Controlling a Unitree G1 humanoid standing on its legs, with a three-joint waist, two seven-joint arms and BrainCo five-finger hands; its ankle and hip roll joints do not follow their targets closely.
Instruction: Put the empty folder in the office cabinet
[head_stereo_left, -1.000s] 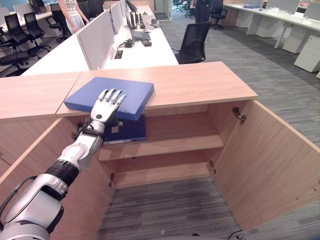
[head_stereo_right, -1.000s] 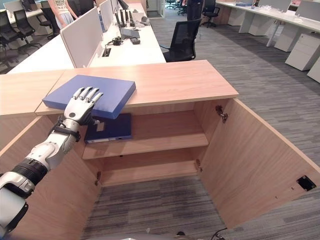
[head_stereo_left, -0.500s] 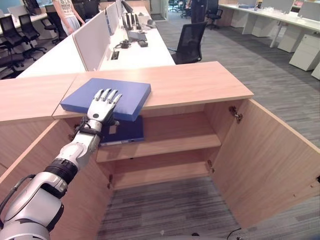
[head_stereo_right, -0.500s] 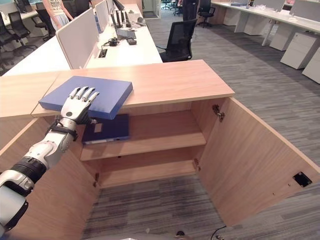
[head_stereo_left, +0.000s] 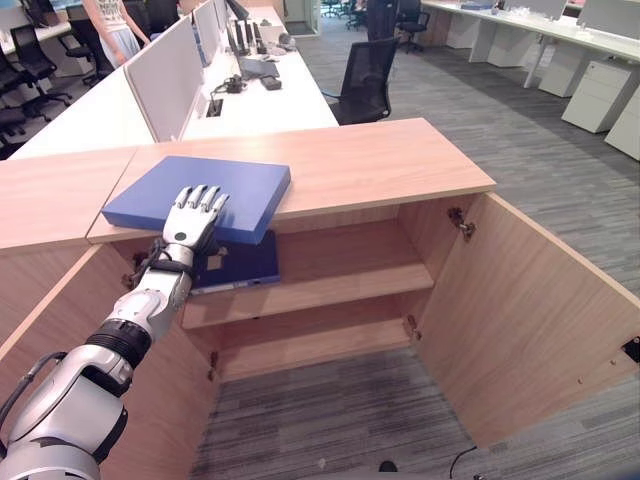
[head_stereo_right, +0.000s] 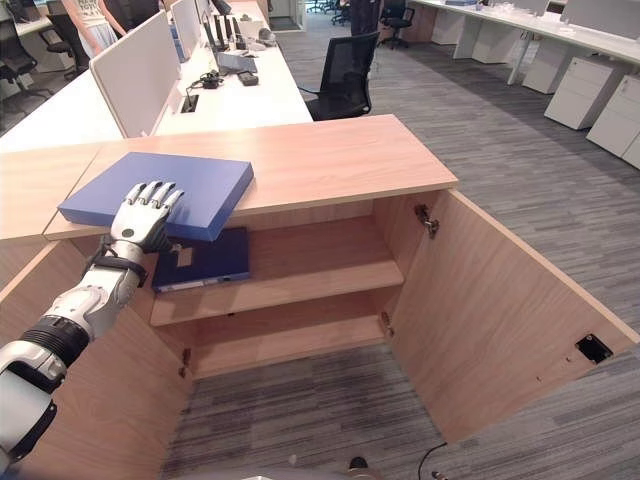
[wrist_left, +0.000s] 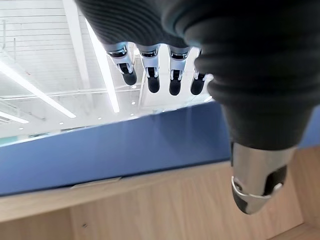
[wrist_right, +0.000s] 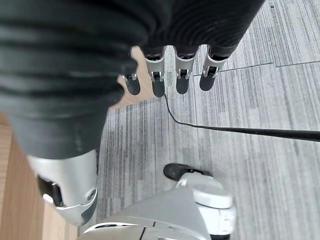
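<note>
My left hand (head_stereo_left: 193, 216) lies with fingers straight over the folder's (head_stereo_left: 200, 195) near edge, as a second ago; no grip that I can make out. The folder has stayed on the cabinet (head_stereo_left: 380, 165) top, so shelving remains. Right hand (wrist_right: 75, 195) hangs relaxed.

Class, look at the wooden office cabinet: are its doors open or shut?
Open. The cabinet has its right door swung wide, baring two shelves; a dark blue folder lies on the upper shelf.

Blue folder (head_stereo_left: 200, 190) on light wood cabinet (head_stereo_left: 380, 165); darker blue binder (head_stereo_left: 240, 265) on the shelf. Carpet (head_stereo_left: 560, 180) grey, striped. Far chair (head_stereo_left: 365, 80) black.
</note>
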